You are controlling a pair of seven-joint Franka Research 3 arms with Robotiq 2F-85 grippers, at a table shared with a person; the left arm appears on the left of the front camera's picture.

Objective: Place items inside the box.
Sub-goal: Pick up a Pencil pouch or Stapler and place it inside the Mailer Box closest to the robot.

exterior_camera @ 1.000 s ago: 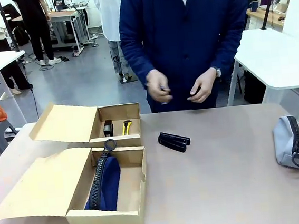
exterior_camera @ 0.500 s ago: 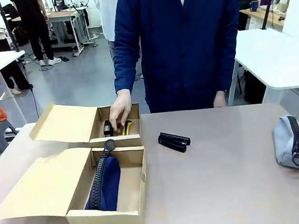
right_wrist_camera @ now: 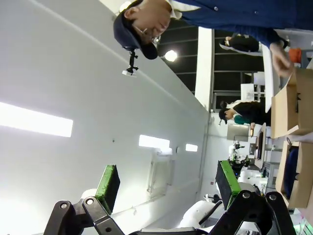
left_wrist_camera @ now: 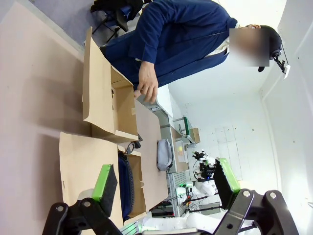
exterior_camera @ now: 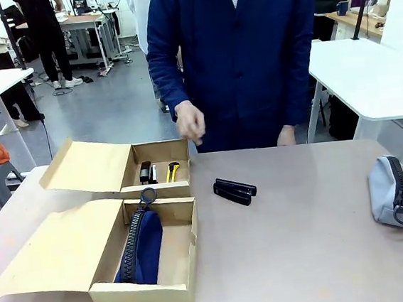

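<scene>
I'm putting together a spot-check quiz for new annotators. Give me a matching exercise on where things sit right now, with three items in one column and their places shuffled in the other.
Things:
1. navy pouch
2. yellow utility knife
3. grey pouch

Places:
A. inside the farther cardboard box
B. on the bare table, toward its right edge
C. inside the nearer cardboard box

Pairs: 1-C, 2-A, 3-B.
</scene>
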